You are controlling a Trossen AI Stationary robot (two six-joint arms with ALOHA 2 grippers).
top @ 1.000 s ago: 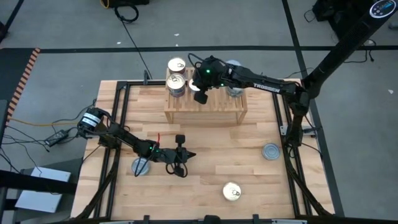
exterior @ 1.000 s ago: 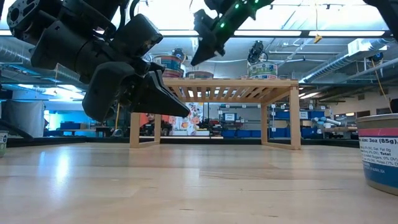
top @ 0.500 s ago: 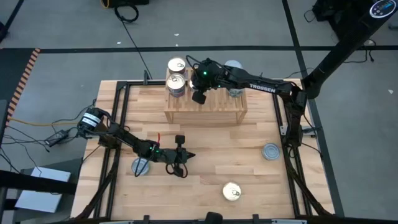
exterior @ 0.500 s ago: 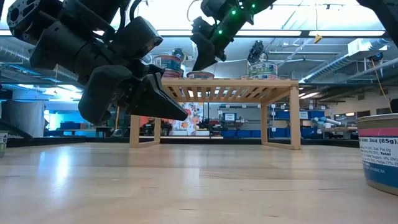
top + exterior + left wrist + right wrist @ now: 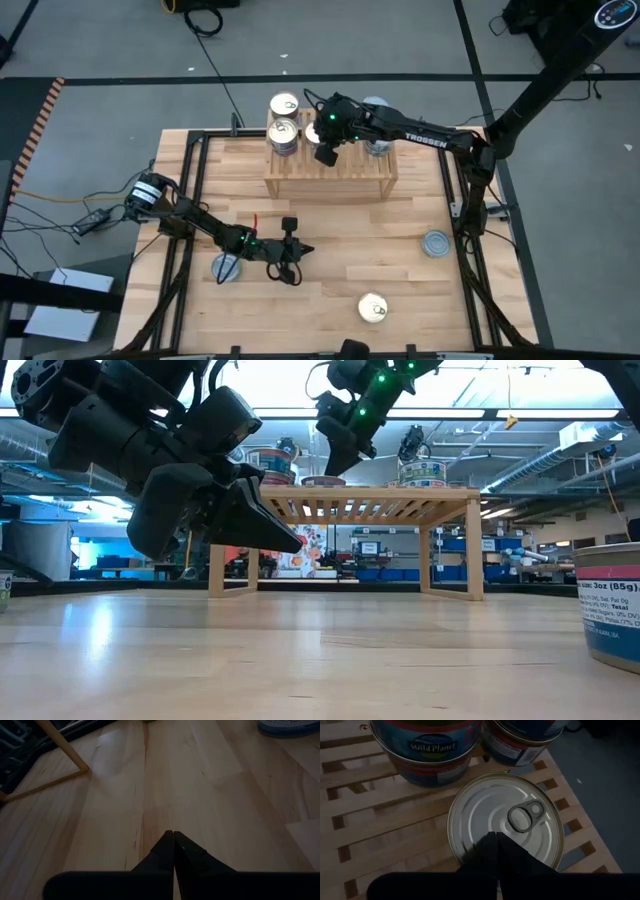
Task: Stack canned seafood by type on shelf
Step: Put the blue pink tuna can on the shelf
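Observation:
The shelf [image 5: 330,172] stands at the table's far middle. On its slatted top are two stacks of gold-topped tins [image 5: 284,120] at the far left corner and two silver-topped tins [image 5: 377,143] at the right, one behind the other. Beside the stacks rests a single pale-lidded tin [image 5: 505,820] with a pull ring. My right gripper [image 5: 496,836] is shut, slanting down over that tin's lid. My left gripper [image 5: 303,248] is shut and hangs a little above the bare table, left of middle, touching nothing [image 5: 173,834]. My right gripper points its shut fingertips [image 5: 331,470] down at a slant onto the near part of the single tin's lid [image 5: 485,825], short of the pull ring. I cannot tell whether the tips touch the lid. The tin stands flat on the shelf's slats.
Three tins stand loose on the table: a silver-topped one [image 5: 227,268] near the left arm, another [image 5: 435,243] at the right, a gold-topped one [image 5: 373,308] near the front edge. Bare planks lie between the shelf and these tins.
My right gripper has tipped further downward above the shelf, its shut fingertips swinging a little toward the table's right and down toward the single tin. The tins have stayed in place.

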